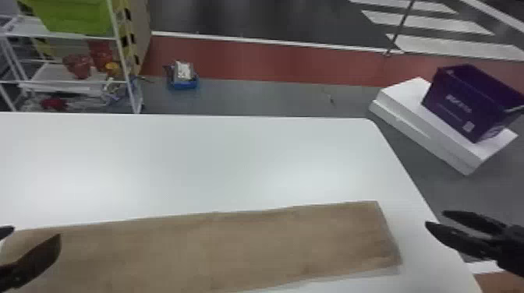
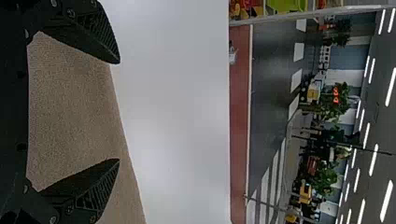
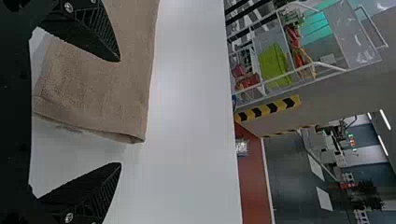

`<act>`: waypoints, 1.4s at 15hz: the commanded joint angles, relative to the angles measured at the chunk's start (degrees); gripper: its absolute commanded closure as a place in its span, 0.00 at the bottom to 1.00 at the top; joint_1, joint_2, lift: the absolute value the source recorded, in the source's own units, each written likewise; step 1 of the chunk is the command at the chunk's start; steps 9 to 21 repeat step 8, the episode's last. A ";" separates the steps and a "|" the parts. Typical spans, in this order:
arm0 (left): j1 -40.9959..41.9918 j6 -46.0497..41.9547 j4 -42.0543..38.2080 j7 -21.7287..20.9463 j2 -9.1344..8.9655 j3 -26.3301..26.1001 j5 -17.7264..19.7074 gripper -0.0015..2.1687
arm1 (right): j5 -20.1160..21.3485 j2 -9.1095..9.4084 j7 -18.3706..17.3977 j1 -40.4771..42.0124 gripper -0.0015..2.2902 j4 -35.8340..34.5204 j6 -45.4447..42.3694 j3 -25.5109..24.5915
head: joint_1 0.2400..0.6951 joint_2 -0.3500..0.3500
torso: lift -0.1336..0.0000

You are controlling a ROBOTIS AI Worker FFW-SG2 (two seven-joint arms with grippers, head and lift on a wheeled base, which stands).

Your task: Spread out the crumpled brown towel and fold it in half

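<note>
Containers first. Green bin (image 1: 74,17) high on a white rack (image 1: 124,58) past the table's far left; red vessels (image 1: 79,65) on the shelf below it, contents too small to tell. On the floor right of the table, a purple box (image 1: 452,105), open-topped, sits on a white slab (image 1: 405,93); its inside is too dark to read. Blue tray (image 1: 185,84) on the floor beyond the far edge, holding something pale (image 1: 183,70).

Head view: brown towel (image 1: 214,249) laid out flat as a long strip across the near part of the table. Left gripper (image 1: 34,233) over the towel's left end, right gripper (image 1: 435,218) off the strip's right end, near the table's side edge.

Left wrist view: the left gripper (image 2: 118,111) has its fingers wide apart, towel behind them. Plants (image 2: 327,179) and strip lights (image 2: 390,86) farther off.

Right wrist view: the right gripper's fingers also stand well apart. Towel's end has a hem and looks doubled, though the layers are hard to separate. Yellow-and-black striped edging (image 3: 266,111) near the rack.

Surface: smooth white table (image 1: 195,163), rounded far right corner. Room floor: grey, then a red band (image 1: 273,62), then dark ground with white stripes.
</note>
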 commanded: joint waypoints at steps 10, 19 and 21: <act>-2.79 0.23 4.70 1.22 -0.24 1.09 -2.54 0.07 | 3.39 -2.13 0.00 -3.36 0.04 5.51 -4.23 0.50 | 1.00 0.28 | 0.07; -2.79 0.23 4.70 1.22 -0.24 1.09 -2.54 0.07 | 3.39 -2.13 0.00 -3.36 0.04 5.51 -4.23 0.50 | 1.00 0.28 | 0.07; -2.79 0.23 4.70 1.22 -0.24 1.09 -2.54 0.07 | 3.39 -2.13 0.00 -3.36 0.04 5.51 -4.23 0.50 | 1.00 0.28 | 0.07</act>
